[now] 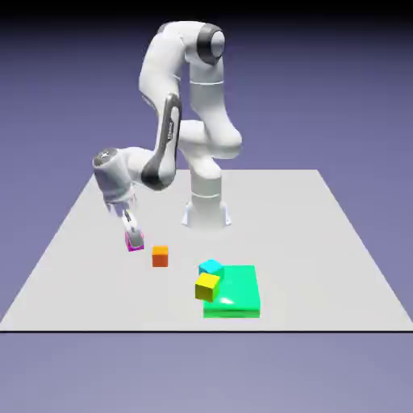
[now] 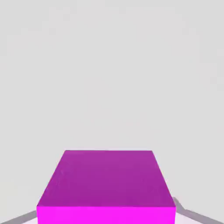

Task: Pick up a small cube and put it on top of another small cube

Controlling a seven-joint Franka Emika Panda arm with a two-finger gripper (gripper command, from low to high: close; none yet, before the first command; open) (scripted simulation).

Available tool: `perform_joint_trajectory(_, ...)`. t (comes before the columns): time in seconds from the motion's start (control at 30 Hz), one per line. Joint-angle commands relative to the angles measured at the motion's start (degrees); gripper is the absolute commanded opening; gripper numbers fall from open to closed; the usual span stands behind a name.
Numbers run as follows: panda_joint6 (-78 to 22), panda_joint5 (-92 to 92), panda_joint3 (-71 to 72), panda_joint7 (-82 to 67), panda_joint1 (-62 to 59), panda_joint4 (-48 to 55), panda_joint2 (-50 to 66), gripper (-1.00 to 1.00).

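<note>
The small magenta cube sits at the table's left part in the exterior view, with my gripper reaching down onto it at a tilt. In the hand view the magenta cube fills the bottom middle, large, between the fingers. Only thin grey slivers of the fingertips show, tight against its two sides. The gripper is shut on the cube. Whether the cube rests on the table or hangs just above it cannot be told. A small orange cube stands a short way toward the exterior view's right.
A flat green slab lies near the table's front. A cyan cube and a yellow cube stand against its left edge. The robot's base rises behind. The hand view shows only bare grey table beyond the cube.
</note>
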Motion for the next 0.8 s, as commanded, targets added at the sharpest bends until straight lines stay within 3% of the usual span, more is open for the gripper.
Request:
perform_joint_trajectory(0.0, -0.5, -1.1, -1.9, -1.0, 2.0, -1.3, -1.6, -1.00)
perform_joint_trajectory(0.17, -2.8, -5.9, -11.4, -6.2, 12.4, -7.6, -9.6, -1.00)
perform_joint_trajectory(0.43, 12.5, 5.2, -7.6, -14.3, 12.1, -9.5, 4.8, -1.00)
perform_joint_trajectory(0.47, 12.5, 5.2, -7.6, -14.3, 12.1, -9.5, 4.8, 1.00)
perform_joint_trajectory(0.77, -2.8, -5.9, -11.6, -6.3, 12.6, -7.7, -9.8, 1.00)
